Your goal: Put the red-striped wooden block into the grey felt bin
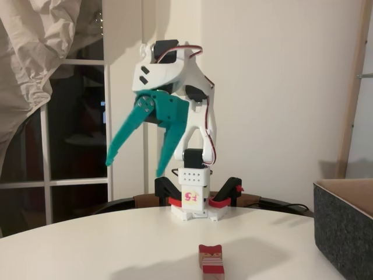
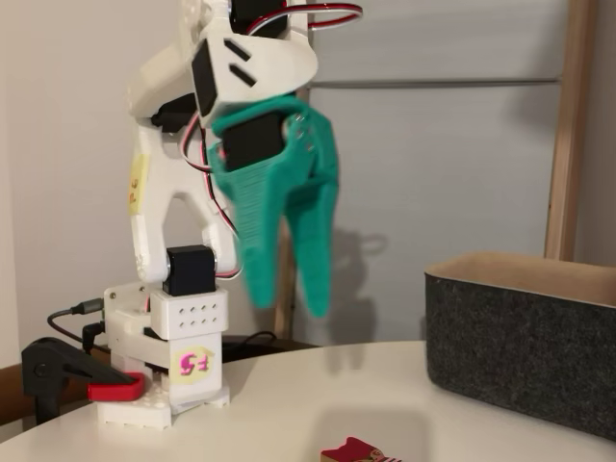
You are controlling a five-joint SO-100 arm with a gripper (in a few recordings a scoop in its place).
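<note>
Block (image 1: 211,261) with red and white stripes lay on the white table (image 1: 105,245), near the front edge and out in the open. Nothing was touching it. In the other fixed view only its top (image 2: 358,451) peeked up at the bottom of the picture.

The grey bin (image 1: 344,224) stood on the table to the right of the block, a little apart from it. It looked much bigger than the block, and its inner rim was brown (image 2: 525,279).

The white arm (image 1: 195,146) stood at the back of the table on its base, held down by black and red clamps (image 1: 224,195). It was folded up high. Its green gripper (image 1: 133,166) hung in the air, well above the table and far from the block. The two fingers (image 1: 119,143) pointed down and were spread apart, with nothing between them.
</note>
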